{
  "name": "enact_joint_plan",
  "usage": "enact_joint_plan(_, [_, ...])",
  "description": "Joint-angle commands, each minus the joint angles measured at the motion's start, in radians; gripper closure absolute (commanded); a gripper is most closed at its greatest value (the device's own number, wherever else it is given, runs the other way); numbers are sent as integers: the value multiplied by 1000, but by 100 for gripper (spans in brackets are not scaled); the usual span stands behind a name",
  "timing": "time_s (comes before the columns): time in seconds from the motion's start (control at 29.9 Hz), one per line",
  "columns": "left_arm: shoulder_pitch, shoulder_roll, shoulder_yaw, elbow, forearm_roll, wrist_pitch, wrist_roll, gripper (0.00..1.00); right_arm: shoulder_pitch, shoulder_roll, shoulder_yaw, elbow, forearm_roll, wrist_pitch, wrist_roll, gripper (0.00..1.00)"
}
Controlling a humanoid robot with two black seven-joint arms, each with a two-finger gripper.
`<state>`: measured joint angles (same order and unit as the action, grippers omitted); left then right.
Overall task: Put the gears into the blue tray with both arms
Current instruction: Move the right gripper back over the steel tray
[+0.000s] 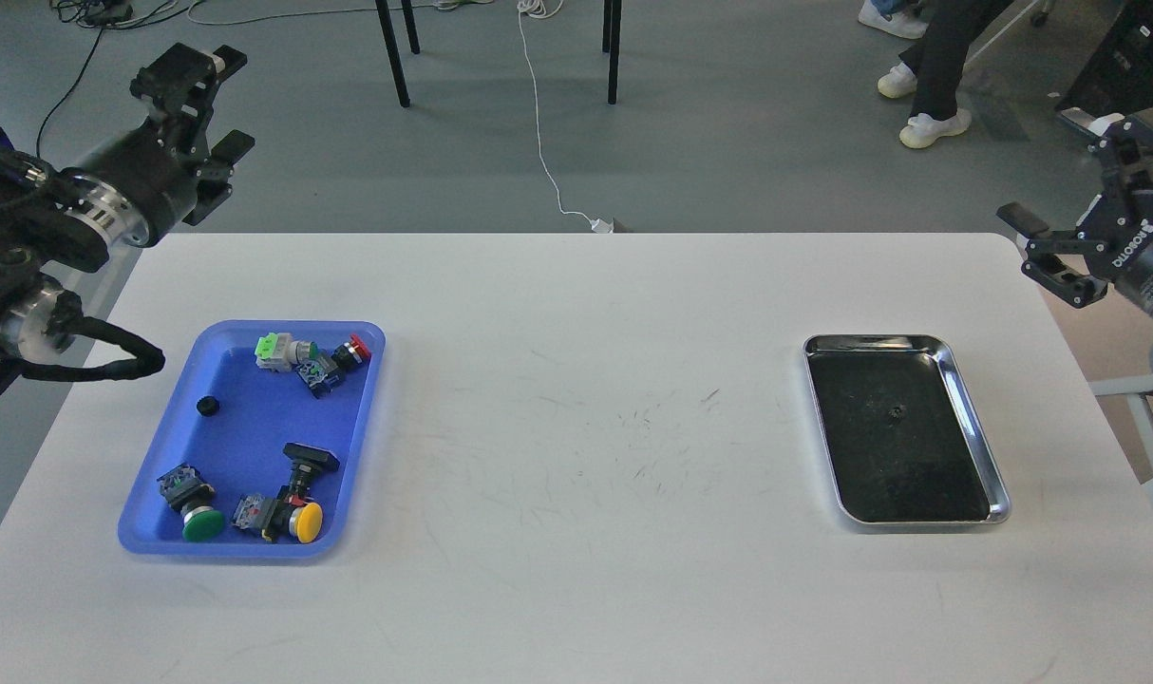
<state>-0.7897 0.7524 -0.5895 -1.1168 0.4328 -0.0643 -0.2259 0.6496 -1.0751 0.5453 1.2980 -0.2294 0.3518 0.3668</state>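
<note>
One tiny black toothed gear (207, 406) in rectangular blue plastic tray (217, 342); another small dark gear (895, 411) left in shiny steel tray (975, 423); left gripper (217, 100) and right gripper (1042, 249) fingers apart, empty, raised off white table (576, 380)

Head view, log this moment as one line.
left pincer: open, empty | right pincer: open, empty | gear: in blue tray | gear: in steel tray

The blue tray (368, 380), nearest the left gripper (217, 106), looks like smooth, slightly glossy plastic. The steel tray (975, 418), below the right gripper (1047, 249), has a shiny, mirror-like metal rim and a dull black inside. The table (576, 399) between them is matt white, finely scuffed. Both grippers look matt black.
</note>
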Motion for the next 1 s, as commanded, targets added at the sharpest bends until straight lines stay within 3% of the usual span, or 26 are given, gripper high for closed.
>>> enact_joint_plan(0.0, [6,-85,-96,3,-176,-14,-1,2,86,-2,-16,-8,-172,1,-37,3])
enact_joint_plan(0.13, [9,-133,-153,12,-331,-38,0,2,224,23,-117,-40,-351,10,-38,3])
enact_joint_plan(0.33, [23,-153,-193,35,-450,-109,2,2,594,61,-587,-45,-698,9,-28,3])
enact_joint_plan(0.43, [23,-174,-194,107,-486,-124,5,2,760,110,-796,-69,-787,9,-25,3])
enact_joint_plan(0.5, [23,-202,-194,171,-522,-176,7,2,820,161,-893,-101,-820,9,-22,3])
enact_joint_plan(0.64, [21,-275,-194,316,-531,-297,4,2,848,268,-1011,-141,-982,-3,-15,3])
enact_joint_plan(0.8, [3,-312,-193,387,-526,-304,2,2,831,345,-1082,-229,-1116,-31,72,5])
enact_joint_plan(0.97, [1,-321,-179,393,-474,-302,0,2,794,440,-1182,-347,-1145,-56,72,4])
